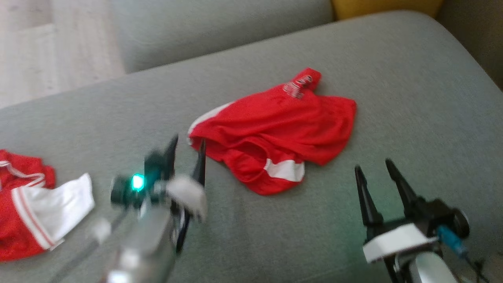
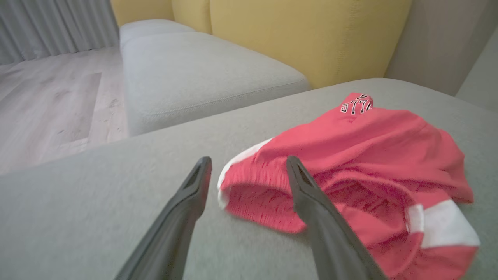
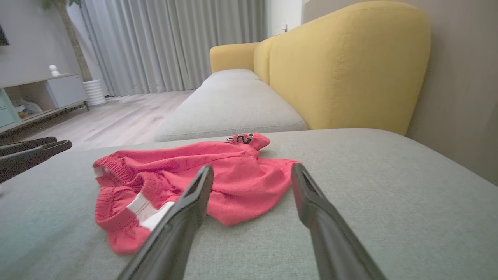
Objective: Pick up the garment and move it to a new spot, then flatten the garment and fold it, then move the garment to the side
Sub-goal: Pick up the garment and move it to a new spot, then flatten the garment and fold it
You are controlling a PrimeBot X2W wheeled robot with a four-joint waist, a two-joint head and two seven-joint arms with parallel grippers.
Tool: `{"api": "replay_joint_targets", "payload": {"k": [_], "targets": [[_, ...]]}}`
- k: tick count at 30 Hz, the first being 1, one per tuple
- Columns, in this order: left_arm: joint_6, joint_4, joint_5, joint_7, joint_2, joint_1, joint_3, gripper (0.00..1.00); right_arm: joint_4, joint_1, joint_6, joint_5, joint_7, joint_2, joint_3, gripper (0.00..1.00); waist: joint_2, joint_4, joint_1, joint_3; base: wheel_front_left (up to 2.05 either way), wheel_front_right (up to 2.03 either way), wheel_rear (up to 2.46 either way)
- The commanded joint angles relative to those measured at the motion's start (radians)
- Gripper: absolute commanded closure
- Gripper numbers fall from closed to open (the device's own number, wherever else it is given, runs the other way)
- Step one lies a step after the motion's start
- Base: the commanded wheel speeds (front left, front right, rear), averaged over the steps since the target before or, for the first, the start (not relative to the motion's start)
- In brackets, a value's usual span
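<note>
The garment (image 1: 275,129) is a pair of red shorts with white side panels, lying crumpled on the grey sofa seat (image 1: 393,78). In the left wrist view the garment (image 2: 369,155) has its waistband opening facing the fingers. My left gripper (image 1: 186,151) is open just left of the waistband, and in its own view the waistband's edge shows between its fingers. My right gripper (image 1: 373,165) stands open to the lower right of the shorts, apart from them. The right wrist view shows the garment (image 3: 218,171) ahead and left of that gripper (image 3: 253,173).
A second red and white garment (image 1: 35,204) lies at the seat's left edge. A yellow backrest (image 3: 342,66) rises behind the seat, another grey cushion (image 2: 202,74) lies beyond, with wooden floor (image 2: 50,97) to the left.
</note>
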Motion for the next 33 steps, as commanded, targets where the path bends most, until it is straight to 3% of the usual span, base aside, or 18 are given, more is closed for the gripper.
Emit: {"api": "replay_joint_targets", "payload": {"k": [1, 8, 9, 17, 23, 33], "targets": [[0.023, -0.115, 0.006, -0.012, 0.042, 0.088, 0.056, 0.00, -0.015, 0.017, 0.008, -0.015, -0.006, -0.003, 0.012, 0.00, -0.0001, 0.061, 0.0000, -0.053, 0.00, 0.00, 0.00], [0.027, -0.491, 0.056, -0.012, 0.042, 0.468, 0.204, 0.00, 0.005, 0.076, 0.008, -0.019, -0.006, -0.003, -0.031, 0.00, -0.0001, 0.147, 0.0000, -0.128, 0.00, 0.00, 0.00], [0.027, -0.491, 0.056, -0.012, 0.042, 0.468, 0.204, 0.00, 0.005, 0.076, 0.008, -0.019, -0.006, -0.003, -0.031, 0.00, -0.0001, 0.147, 0.0000, -0.128, 0.00, 0.00, 0.00], [0.106, -0.818, 0.184, -0.012, 0.023, 0.731, 0.324, 0.00, -0.033, 0.162, 0.008, 0.000, -0.006, -0.003, -0.056, 0.00, -0.0001, 0.225, 0.0000, -0.190, 0.00, 0.00, 0.00], [0.096, -0.898, 0.222, -0.012, 0.020, 0.804, 0.341, 0.00, -0.045, 0.210, 0.008, -0.006, -0.006, -0.003, -0.064, 0.00, -0.0001, 0.249, 0.0000, -0.221, 0.00, 0.00, 0.00], [0.075, -0.858, 0.253, -0.012, 0.020, 0.839, 0.371, 0.00, -0.045, 0.224, 0.008, -0.020, -0.006, -0.003, -0.047, 0.00, -0.0001, 0.242, 0.0000, -0.230, 0.00, 0.00, 0.00]]}}
